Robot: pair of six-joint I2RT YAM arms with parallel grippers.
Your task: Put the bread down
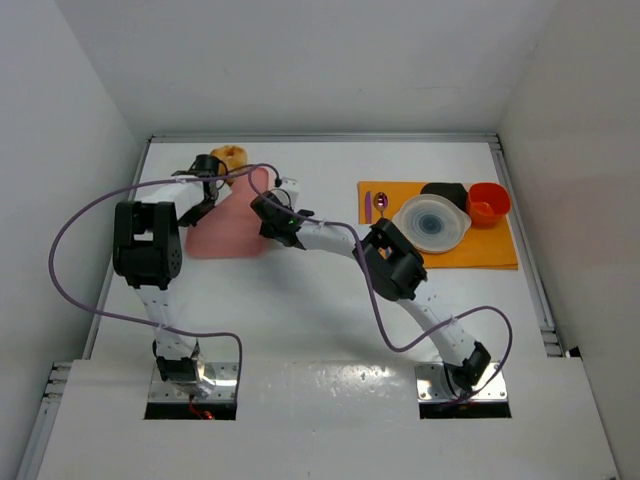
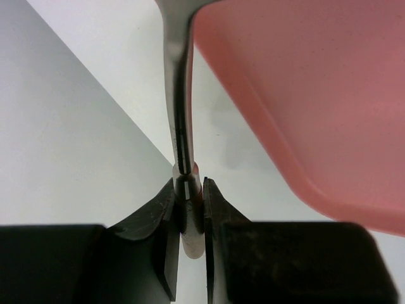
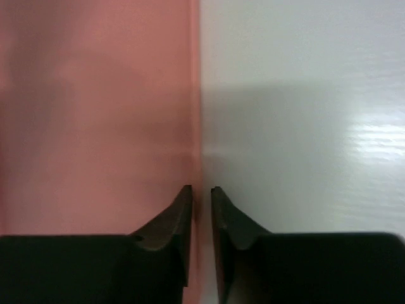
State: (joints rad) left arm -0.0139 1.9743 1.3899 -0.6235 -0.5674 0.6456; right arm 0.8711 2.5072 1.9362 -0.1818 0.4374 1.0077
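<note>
The left arm is stretched to the far left of the white tabletop (image 1: 330,300), with the left claw (image 2: 188,185) clenched on a thin silver metal handle (image 2: 178,95). The small round golden-yellow bread (image 1: 231,156) is seen just right of it. The right claw (image 3: 201,190) is set astride the flat pink tray's (image 1: 225,238) right rim; it is not gripping it.

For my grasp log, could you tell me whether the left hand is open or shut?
Shut: the left hand clamps a thin metal handle.

Both arms (image 1: 325,236) are white with black joint housings, black jaws and purple cables (image 1: 53,252).
</note>
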